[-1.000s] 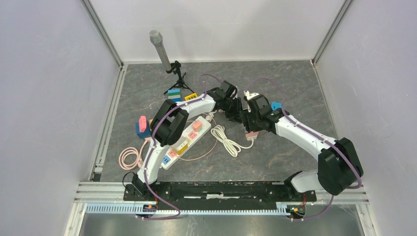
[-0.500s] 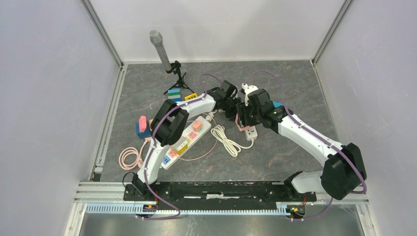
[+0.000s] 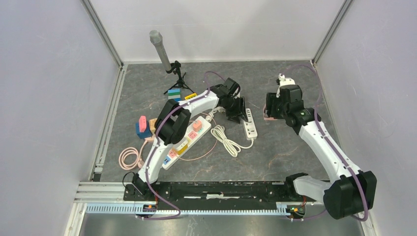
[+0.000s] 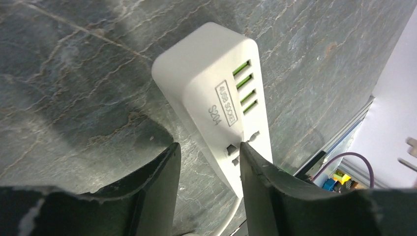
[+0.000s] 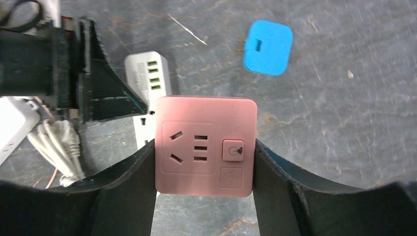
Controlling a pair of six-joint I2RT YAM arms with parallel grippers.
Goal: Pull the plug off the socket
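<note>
The job looks all but finished, so what you have left is a clean carry and a clean let-go.

Start at the middle of the grey stone-patterned table, where the short white plastic power strip lies flat. Your left gripper stands at the left edge of its far half with the jaws apart and nothing clamped between them. One finger sits close against the strip's edge, so raise that arm straight up to avoid dragging the strip sideways.

Out at about 1 o'clock, your right gripper is closed on the flat sides of the pink square plastic plug adapter. The plug is well apart from the strip and clear of its sockets. Keep that squeeze even and the plug level. When you set it down, choose bare table, away from the blue square adapter lying just beyond it.

There is no box, tray or bin here; the sockets are the only things that hold anything.
- At 9 o'clock, the long white power strip carries a row of small pink, yellow and blue adapters.
- On the short strip, the sockets and green-lined ports you can see are empty.
</note>
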